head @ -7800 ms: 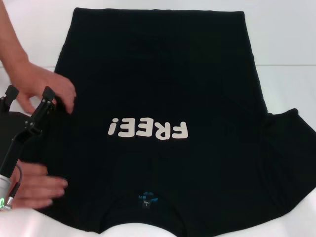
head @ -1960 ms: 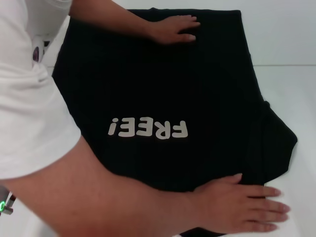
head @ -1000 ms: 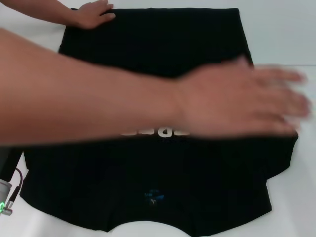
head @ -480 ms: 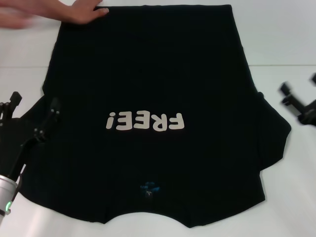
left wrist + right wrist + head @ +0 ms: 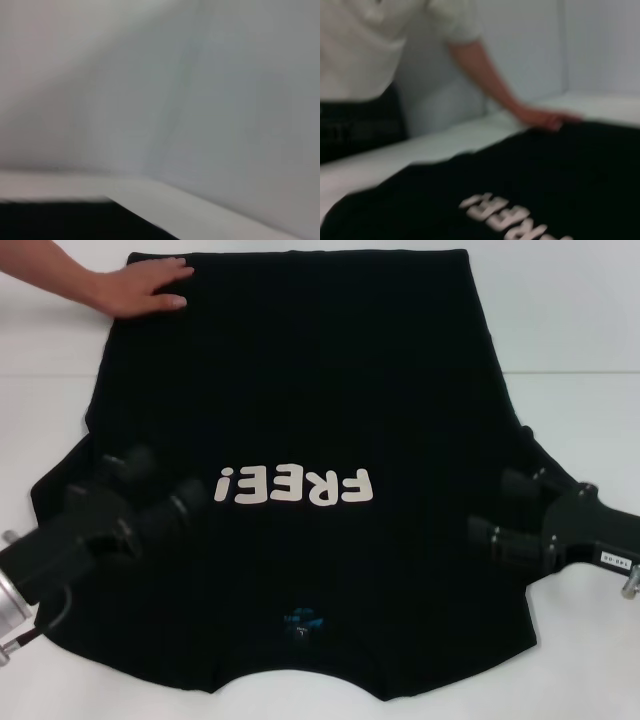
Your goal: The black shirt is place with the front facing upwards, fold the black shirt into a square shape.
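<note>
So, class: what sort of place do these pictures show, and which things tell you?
Probably a lab or test bench: a plain white table, one black shirt spread flat, the left gripper and right gripper over it, and a person's hand at its far corner.

From my station the head camera looked forward and steeply down, close enough that the large plain black cloth T-shirt with white "FREE!" lettering point(image 5: 300, 390) nearly filled its view, the letters reading upside down and the white table point(image 5: 570, 320) showing around it. The left wrist camera sat low over the shirt's left side, facing a blank pale wall point(image 5: 200, 90), catching only a dark strip at one border that I could not identify. The right wrist camera sat low near the cloth, looking across the shirt point(image 5: 545, 170) toward a person's bare hand point(image 5: 545, 118) resting on its far edge. That hand point(image 5: 140, 287) and the lettering appeared in the head view too.
</note>
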### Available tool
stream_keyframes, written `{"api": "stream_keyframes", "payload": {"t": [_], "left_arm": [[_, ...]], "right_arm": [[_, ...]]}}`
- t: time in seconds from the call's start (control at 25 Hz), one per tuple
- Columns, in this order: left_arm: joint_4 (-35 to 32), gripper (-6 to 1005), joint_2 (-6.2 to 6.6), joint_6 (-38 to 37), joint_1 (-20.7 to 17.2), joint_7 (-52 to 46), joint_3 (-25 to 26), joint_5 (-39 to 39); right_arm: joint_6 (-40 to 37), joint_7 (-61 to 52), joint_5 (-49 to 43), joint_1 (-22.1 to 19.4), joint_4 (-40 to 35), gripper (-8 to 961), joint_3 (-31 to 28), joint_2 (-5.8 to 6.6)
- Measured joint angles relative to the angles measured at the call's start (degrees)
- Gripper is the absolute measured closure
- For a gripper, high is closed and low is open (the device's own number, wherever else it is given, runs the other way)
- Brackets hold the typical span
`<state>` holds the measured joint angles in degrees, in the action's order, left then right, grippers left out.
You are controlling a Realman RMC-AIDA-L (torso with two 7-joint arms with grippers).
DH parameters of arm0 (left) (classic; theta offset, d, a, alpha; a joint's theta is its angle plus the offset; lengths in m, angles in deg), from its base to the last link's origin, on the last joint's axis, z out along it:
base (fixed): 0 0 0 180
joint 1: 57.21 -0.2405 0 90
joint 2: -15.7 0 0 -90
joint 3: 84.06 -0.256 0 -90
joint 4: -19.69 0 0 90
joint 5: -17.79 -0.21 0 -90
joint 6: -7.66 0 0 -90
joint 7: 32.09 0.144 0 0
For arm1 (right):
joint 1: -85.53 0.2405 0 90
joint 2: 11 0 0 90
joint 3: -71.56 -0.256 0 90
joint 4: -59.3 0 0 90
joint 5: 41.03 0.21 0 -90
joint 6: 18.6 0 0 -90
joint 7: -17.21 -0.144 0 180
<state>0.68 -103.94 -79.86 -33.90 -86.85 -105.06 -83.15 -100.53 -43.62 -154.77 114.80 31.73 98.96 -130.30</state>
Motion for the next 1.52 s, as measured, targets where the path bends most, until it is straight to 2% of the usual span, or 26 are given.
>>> {"api": "stream_keyframes", "payload": {"t": [0.08,0.16,0.28,0.4,1.04,1.52], "left_arm": [[-6.24,61,1.08,-2.87,0.45,-7.45,-8.14,-3.97],[-10.97,61,1.32,-5.12,1.26,-12.14,-11.42,-9.84],[-13.63,61,1.77,-5.7,3.52,-15.82,-11.64,-18.43],[-13.77,61,2.15,-5.3,4.66,-16.51,-11.23,-21.95],[-15.46,61,1.71,-1.28,3.02,-15.21,-9.47,-22.27],[-15.54,61,1.95,2.38,2.5,-15.01,-9.01,-22.37]], "right_arm": [[-0.83,-4.25,-2.52,0.24,-3.15,58,2.4,0.12],[-1.24,-5.79,-3.82,0.61,-4.4,58,4.22,0.15],[-1.18,-6.07,-4.44,1.16,-4.58,58,6.54,-0.05],[0.37,-5.81,-4.47,1.77,-3.94,58,8.26,-0.47],[3.93,-3.1,-4.17,5.48,-0.32,57,10.21,-0.67],[5.04,-3.06,-4.09,6.19,0.38,57,10.14,-0.68]]}}
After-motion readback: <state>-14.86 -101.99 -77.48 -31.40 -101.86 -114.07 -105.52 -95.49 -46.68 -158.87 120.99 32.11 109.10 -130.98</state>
